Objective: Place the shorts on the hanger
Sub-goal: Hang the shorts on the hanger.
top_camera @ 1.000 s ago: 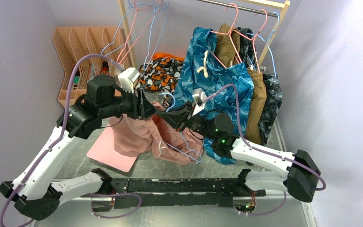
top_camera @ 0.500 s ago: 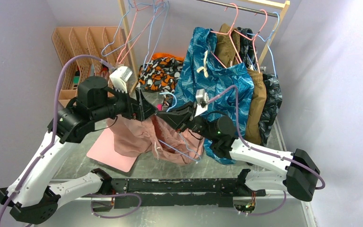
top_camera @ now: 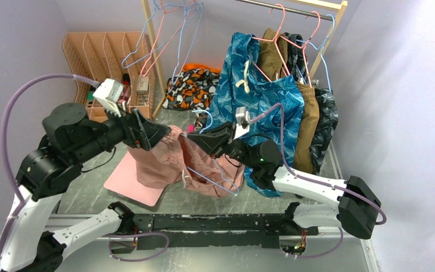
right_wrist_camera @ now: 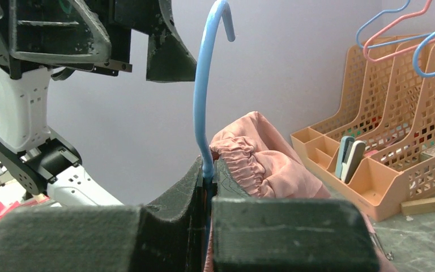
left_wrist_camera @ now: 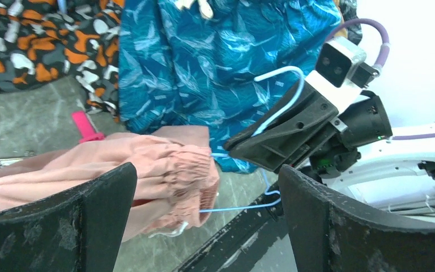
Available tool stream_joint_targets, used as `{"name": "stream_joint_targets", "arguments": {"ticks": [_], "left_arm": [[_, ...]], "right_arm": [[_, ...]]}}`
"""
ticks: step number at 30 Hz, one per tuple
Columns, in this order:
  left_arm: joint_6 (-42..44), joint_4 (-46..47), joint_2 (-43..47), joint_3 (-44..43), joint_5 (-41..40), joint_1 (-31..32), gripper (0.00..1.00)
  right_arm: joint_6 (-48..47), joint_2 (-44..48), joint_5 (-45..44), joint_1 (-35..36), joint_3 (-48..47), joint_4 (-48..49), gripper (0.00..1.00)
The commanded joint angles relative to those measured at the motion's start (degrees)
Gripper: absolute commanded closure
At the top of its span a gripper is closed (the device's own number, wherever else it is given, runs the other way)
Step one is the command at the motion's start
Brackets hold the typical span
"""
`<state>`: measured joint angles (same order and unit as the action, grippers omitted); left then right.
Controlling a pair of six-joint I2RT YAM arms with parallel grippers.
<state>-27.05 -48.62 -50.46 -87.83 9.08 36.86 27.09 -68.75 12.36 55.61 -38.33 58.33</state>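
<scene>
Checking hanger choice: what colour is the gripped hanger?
Light blue hanger; clearest in the right wrist view.

Overhead plus 2 wrists — sharing shorts [top_camera: 160,166].

Salmon-pink shorts [top_camera: 156,161], light-blue hanger [right_wrist_camera: 200,113]

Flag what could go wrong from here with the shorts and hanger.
1. Left jaws are open, so nothing pins the shorts; they bunch toward one side of the hanger and may slide off.
2. Right jaws pinch only the thin wire neck; the lopsided load could twist it.
3. The hook sits close to the blue garment and might snag.
</scene>
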Motion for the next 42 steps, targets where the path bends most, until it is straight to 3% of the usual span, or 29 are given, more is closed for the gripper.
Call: {"name": "stream_joint_targets", "arguments": {"ticks": [1, 8, 14, 27, 35, 42], "left_arm": [[4.1, -1.5, 4.2, -1.3, -8.0, 0.3, 0.03], [8.7, 6.7, 13.7, 6.7, -8.1, 0.3, 0.06], [12.6, 13.8, 15.1, 8.4, -4.4, 0.3, 0.10], [25.7, 17.4, 1.9, -10.7, 21.9, 0.4, 0.11], [25.7, 18.2, -1.5, -5.9, 37.1, 2.1, 0.15], [25.6, 18.9, -7.0, -5.6, 47.0, 2.0, 0.07]], "right_arm": [[0.3, 4.8, -0.4, -0.1, 1.2, 5.5, 1.00], [-3.2, 14.2, -0.2, -0.2, 1.4, -0.5, 1.00], [-5.1, 20.1, -0.1, -0.1, 1.4, -4.1, 1.00], [-3.6, 26.8, 4.6, -0.2, 1.0, -1.9, 1.00], [-5.0, 31.5, 7.2, -0.2, 1.4, -9.1, 1.00], [-5.3, 34.7, 7.9, -0.2, 2.6, -14.1, 1.00]]}}
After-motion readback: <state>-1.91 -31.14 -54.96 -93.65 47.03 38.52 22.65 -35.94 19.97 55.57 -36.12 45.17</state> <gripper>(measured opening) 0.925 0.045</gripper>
